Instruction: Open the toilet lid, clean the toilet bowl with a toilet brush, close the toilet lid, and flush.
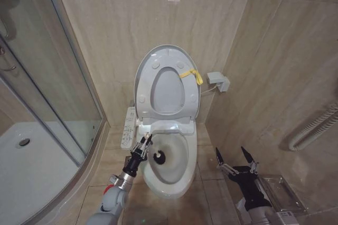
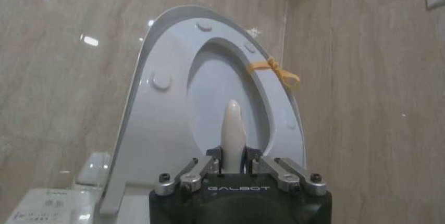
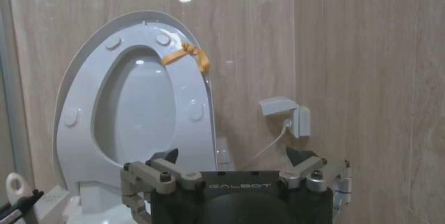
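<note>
The toilet lid (image 1: 168,58) stands raised against the wall with the seat ring (image 1: 168,110) up against it, a yellow tie (image 1: 192,75) knotted on the ring's edge; the toilet bowl (image 1: 170,161) lies open below; the left end effector (image 1: 146,142) hangs over the bowl's left rim with its fingers pinched on the thin white handle of the toilet brush (image 1: 158,156), whose dark head sits low inside the bowl near the left wall; in the left wrist view the handle's tip rises between the two pressed fingers, so the grip looks centred; the right end effector (image 1: 236,160) waits to the right of the pedestal with its fingers spread wide, holding nothing; the step in hand, as I judge it, is the scrubbing; to do it well, keep the bristles pressed to the ceramic and sweep round the stained wall in slow arcs, letting the wrist turn rather than dragging the handle sideways through the pinch, since so slim a stick may pivot or slip; keep clear of the raised ring, which a knock could tip down.
</note>
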You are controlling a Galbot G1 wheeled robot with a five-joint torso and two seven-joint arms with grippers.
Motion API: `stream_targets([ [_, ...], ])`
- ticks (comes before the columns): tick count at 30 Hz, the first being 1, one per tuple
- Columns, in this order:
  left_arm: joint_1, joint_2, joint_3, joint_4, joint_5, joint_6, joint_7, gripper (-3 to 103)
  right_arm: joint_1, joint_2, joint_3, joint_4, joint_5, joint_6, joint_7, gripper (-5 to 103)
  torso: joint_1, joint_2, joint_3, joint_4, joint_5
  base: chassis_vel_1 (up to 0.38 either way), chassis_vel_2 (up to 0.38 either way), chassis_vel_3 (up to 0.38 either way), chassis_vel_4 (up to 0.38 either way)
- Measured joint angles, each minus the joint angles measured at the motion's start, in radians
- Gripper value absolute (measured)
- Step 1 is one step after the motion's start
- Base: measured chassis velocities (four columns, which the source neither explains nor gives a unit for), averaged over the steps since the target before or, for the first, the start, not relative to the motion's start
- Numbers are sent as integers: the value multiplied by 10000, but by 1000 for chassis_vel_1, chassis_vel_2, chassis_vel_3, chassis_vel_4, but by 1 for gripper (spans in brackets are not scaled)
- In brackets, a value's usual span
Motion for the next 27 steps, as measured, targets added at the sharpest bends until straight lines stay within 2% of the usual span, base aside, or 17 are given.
stream_targets([
  [7,321,-104,-179,-238,50,182,-99,21,0,0,0,0,0,0,0,100,0,1,0,2,3,0,0,0,0],
  [17,263,-174,-333,-394,371,108,-98,21,0,0,0,0,0,0,0,100,0,1,1,0,1,0,0,0,0],
  [20,410,-101,-372,-969,332,153,-136,21,0,0,0,0,0,0,0,100,1,0,1,0,1,0,0,0,0],
  [24,1062,166,-557,-2728,264,474,-312,21,0,0,0,0,0,0,0,100,0,1,0,0,2,0,0,0,0],
  [27,1431,251,-706,-3433,343,529,-374,21,0,1,0,0,0,0,1,100,0,1,0,0,2,0,0,0,0],
])
